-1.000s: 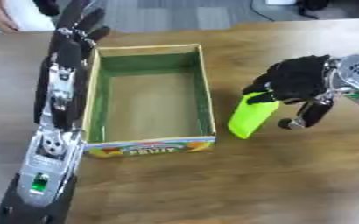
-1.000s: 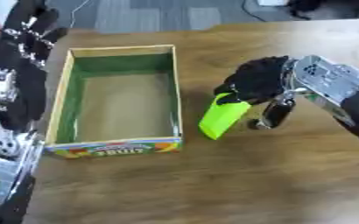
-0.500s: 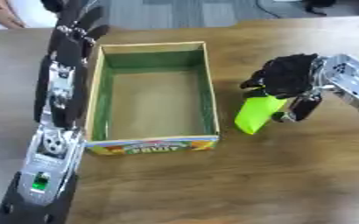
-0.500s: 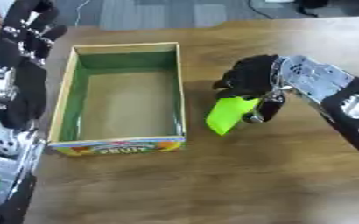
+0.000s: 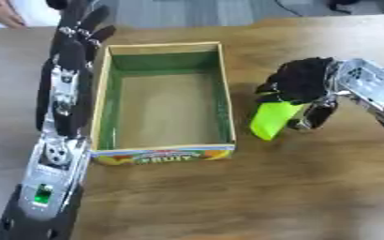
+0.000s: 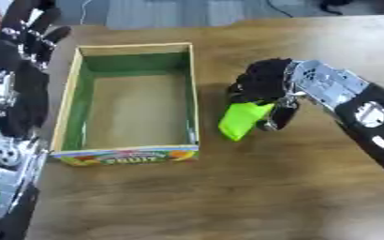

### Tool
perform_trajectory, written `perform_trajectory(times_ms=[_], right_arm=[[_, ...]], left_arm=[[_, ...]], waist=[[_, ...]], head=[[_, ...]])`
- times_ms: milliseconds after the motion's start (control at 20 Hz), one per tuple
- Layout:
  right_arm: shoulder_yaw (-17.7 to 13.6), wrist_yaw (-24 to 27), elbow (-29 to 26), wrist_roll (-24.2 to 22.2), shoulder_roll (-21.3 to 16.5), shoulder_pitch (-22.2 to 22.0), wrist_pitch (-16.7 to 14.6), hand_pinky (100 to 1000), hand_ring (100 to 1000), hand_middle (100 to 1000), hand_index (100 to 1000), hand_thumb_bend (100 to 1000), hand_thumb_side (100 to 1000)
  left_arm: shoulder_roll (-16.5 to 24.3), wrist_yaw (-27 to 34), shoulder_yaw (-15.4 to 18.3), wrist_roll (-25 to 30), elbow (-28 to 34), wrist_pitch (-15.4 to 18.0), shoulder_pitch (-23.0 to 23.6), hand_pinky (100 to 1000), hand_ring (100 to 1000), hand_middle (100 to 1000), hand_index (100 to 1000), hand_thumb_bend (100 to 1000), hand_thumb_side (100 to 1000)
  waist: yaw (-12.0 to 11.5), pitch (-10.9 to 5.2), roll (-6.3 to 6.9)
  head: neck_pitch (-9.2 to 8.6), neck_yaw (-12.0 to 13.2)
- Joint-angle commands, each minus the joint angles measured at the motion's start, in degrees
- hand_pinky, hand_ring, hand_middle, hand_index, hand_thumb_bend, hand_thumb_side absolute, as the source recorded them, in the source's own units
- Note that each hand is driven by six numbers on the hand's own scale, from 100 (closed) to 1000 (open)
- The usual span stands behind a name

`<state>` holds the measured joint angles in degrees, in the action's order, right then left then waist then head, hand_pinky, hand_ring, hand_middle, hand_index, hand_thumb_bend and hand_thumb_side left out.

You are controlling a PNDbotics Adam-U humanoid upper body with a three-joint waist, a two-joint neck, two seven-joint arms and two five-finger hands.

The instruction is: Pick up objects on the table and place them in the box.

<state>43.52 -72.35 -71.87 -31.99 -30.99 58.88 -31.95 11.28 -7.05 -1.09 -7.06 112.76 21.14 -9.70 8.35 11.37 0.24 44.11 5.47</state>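
Note:
A bright green object (image 5: 273,119), tapered and oblong, rests on the table just right of the box, its top end inside my right hand (image 5: 303,82). That hand's black fingers are curled round it. The open cardboard box (image 5: 223,89) has green inner walls, a bare brown floor and a "FRUIT" label on its near side. Nothing lies inside it. My left hand (image 5: 77,34) stands along the box's left wall with fingers straight and spread, pointing away from me, holding nothing.
The wooden table (image 5: 253,192) stretches in front of and to the right of the box. My left forearm (image 5: 52,164) runs down the left side to the lower corner. A person's hand (image 5: 0,13) shows at the far left edge.
My right hand has carried the green object left, closer to the box's right wall, and moved slightly lower. The left arm has stayed where it was.

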Motion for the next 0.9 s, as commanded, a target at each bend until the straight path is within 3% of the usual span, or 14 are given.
perform_trajectory(times_ms=[50,650,700,800,900], right_arm=[[-1.4,-2.0,2.2,-20.0,0.6,-0.7,-20.0,649,840,924,1000,322,529],[-3.6,-6.9,7.5,-20.0,5.0,-3.1,-20.0,602,778,835,1000,294,536],[-3.8,-7.2,7.8,-20.0,5.4,-3.3,-20.0,594,769,818,983,290,534],[-4.4,-7.0,7.6,-20.0,5.9,-3.6,-20.0,530,691,717,854,257,525],[-4.9,-5.8,6.6,-19.9,6.1,-3.7,-20.0,408,557,571,717,239,480]], left_arm=[[-0.3,-0.5,0.5,-0.3,0.9,0.0,-0.9,854,938,973,1000,100,1000],[-0.8,-0.5,0.6,-0.4,1.0,-0.2,-1.3,854,938,973,1000,100,1000],[-0.8,-0.5,0.6,-0.4,1.1,-0.2,-1.3,854,938,973,1000,100,1000],[-0.9,-0.5,0.7,-0.4,1.1,-0.2,-1.3,854,938,973,1000,100,1000],[-1.0,-0.5,0.7,-0.5,1.1,-0.2,-1.4,854,938,973,1000,100,1000]], waist=[[-0.1,-0.46,0.25],[-0.8,0.20,0.81],[-0.9,0.26,0.84],[-1.2,0.40,0.92],[-1.3,0.52,0.95]], head=[[0.00,-1.0],[0.00,-1.6],[0.00,-1.6],[0.00,-1.6],[0.00,-1.6]])
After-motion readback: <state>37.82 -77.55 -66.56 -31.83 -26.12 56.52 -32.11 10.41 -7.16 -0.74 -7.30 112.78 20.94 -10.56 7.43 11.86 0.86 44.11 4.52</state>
